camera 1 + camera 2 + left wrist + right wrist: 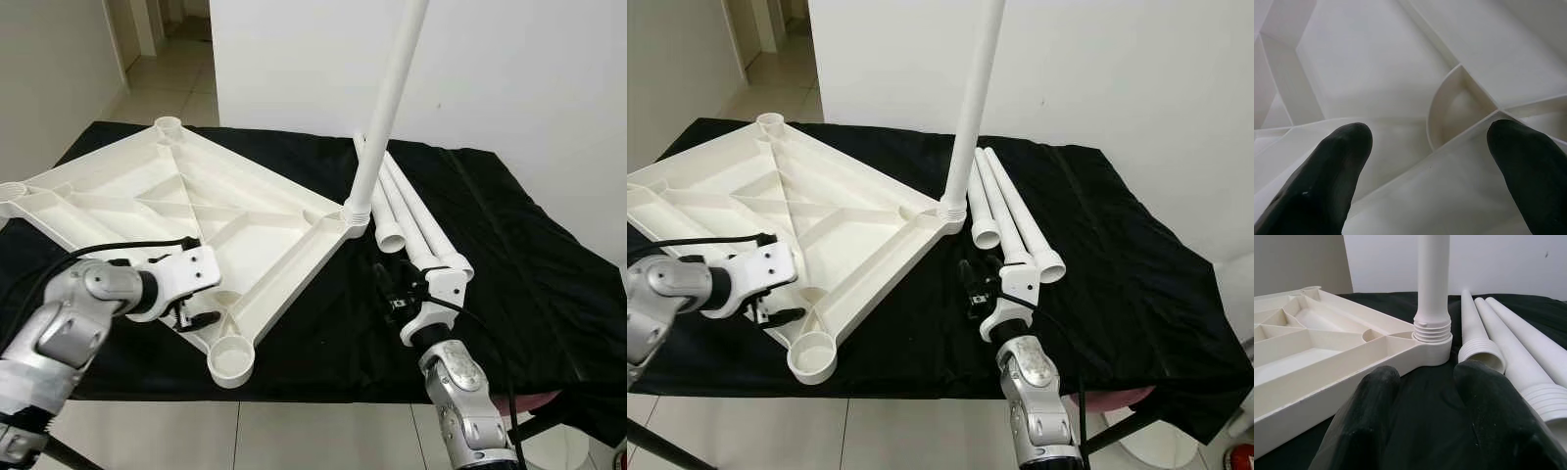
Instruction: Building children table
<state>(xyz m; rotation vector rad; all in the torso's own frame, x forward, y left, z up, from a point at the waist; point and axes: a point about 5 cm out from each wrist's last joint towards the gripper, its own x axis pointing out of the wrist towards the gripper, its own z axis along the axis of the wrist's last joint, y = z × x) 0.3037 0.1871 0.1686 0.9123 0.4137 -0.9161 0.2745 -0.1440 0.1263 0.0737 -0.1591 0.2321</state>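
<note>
The white tabletop (176, 201) lies upside down on a black-covered table, ribs facing up. One white leg (387, 108) stands upright, screwed into its right corner socket (1432, 340). Three loose legs (416, 220) lie side by side just right of that corner. My left gripper (196, 318) is open, its fingers (1327, 171) apart over the ribs by the tabletop's near edge. My right gripper (392, 289) rests low over the cloth in front of the upright leg, left of the loose legs' threaded ends (1481, 350). It is open with nothing between its fingers (1371, 401).
Empty round sockets sit at the near corner (232, 362) and far corner (168, 125). The black cloth (529, 274) hangs over the table's front edge above a tiled floor. A white wall (509, 69) stands behind, with a hallway at the upper left.
</note>
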